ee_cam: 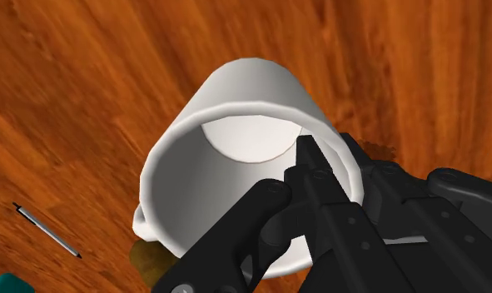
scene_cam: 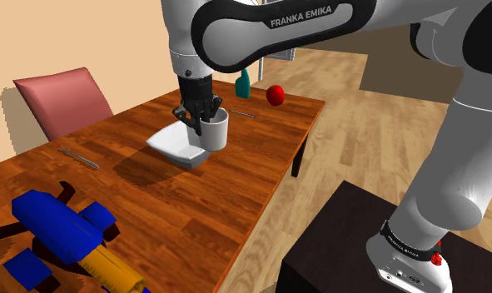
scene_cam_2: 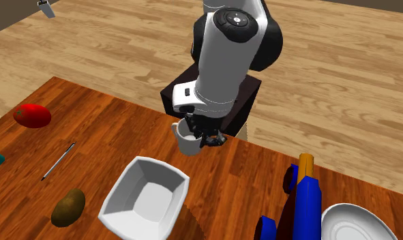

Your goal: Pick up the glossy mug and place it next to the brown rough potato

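My end effector clamps the white mug by its rim, 1 finger inside; bowl sits btwn mug & potato on desk.

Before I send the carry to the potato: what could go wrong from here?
1. The pincer clasps the white mug by one side of its rim alone, so it may tilt or slip.
2. The white bowl lies between mug and potato in the second exterior view; a low carry may clip it.
3. A pen lies near the potato and could end up under the mug.
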Tool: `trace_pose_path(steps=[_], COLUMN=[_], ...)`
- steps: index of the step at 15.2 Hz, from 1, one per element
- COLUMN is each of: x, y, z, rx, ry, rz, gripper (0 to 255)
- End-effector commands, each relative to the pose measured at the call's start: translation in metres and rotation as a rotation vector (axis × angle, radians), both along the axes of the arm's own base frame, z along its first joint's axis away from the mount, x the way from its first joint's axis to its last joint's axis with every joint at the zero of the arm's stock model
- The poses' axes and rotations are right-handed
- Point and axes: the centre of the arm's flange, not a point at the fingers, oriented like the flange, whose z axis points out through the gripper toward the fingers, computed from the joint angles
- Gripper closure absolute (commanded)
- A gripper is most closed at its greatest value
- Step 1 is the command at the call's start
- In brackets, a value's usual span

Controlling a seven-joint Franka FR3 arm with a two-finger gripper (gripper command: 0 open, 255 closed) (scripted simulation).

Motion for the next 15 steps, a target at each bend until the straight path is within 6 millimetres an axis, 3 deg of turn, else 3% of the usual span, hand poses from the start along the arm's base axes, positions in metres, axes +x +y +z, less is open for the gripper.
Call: trace_pose_path(steps=[1,15], x=[0.019,0.137], y=[-0.024,-0.166], z=[0.001,0.002], rx=[0.0,0.0], ry=[-0.001,-0.001], rz=[0.001,0.001], gripper=[255,255])
